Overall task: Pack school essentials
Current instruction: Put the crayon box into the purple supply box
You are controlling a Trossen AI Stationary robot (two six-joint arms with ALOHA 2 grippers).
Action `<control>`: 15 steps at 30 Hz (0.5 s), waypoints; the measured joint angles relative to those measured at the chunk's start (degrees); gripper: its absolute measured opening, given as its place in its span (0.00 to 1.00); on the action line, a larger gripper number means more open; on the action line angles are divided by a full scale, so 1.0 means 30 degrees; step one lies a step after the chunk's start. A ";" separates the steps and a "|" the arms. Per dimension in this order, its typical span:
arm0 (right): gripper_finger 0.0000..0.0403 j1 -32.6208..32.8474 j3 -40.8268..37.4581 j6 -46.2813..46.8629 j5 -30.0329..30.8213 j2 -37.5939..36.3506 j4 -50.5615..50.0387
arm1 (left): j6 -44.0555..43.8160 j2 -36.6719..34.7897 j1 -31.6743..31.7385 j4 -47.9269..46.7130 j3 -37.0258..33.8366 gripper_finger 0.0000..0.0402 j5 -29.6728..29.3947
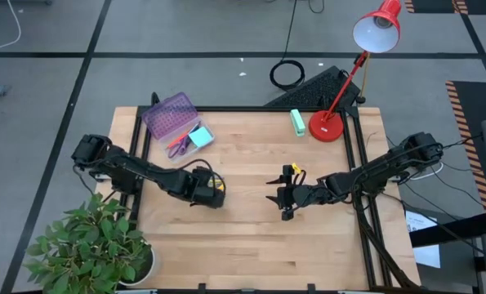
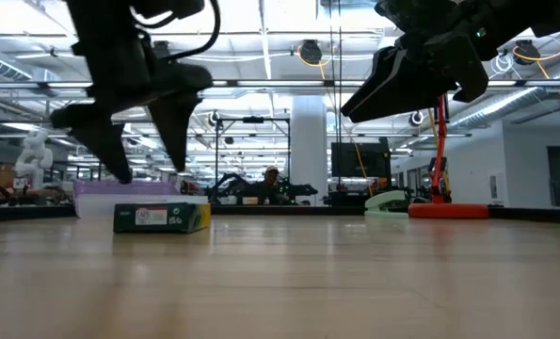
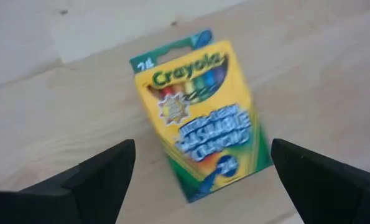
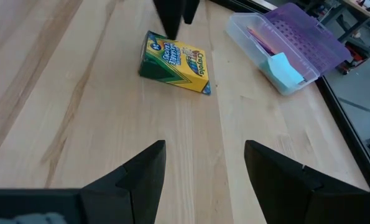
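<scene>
The yellow-green crayon box [image 3: 197,118] lies flat on the wooden table, left of centre [image 1: 218,186]. My left gripper [image 3: 203,149] hovers open just above it [image 2: 148,155], one finger on either side, touching nothing. My right gripper [image 1: 285,196] hangs open above the table's middle [image 4: 203,174], clear of everything. A purple-lidded pencil case [image 1: 171,116] stands open at the far left. It holds the light-blue sticky-note pad [image 4: 284,68], an orange-red pen and purple scissors.
A mint-green block [image 1: 297,121] and the red lamp's base [image 1: 326,126] stand at the far edge, right of centre, with the lamp head [image 1: 379,28] beyond the table. A potted plant [image 1: 95,245] overhangs the near left corner. Bare wood lies between the grippers and along the near edge.
</scene>
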 joint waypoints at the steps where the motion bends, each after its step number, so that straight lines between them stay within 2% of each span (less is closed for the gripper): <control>1: 0.53 0.0000 0.0000 0.0001 0.0000 0.0000 0.0000 | -0.0312 0.0000 0.0086 -0.0178 0.0252 0.94 0.0004; 5: 0.53 0.0000 0.0000 0.0001 0.0000 0.0000 0.0000 | -0.1388 0.0000 0.0216 -0.1211 0.0826 0.94 -0.0067; 9: 0.53 0.0000 0.0000 0.0001 0.0007 0.0000 0.0029 | -0.1658 0.0119 0.0216 -0.0924 0.0865 0.94 -0.0449; 15: 0.53 -0.0023 -0.0001 0.0001 0.0015 0.0000 0.0254 | -0.1796 0.1491 0.0322 0.0166 0.0871 0.94 -0.0640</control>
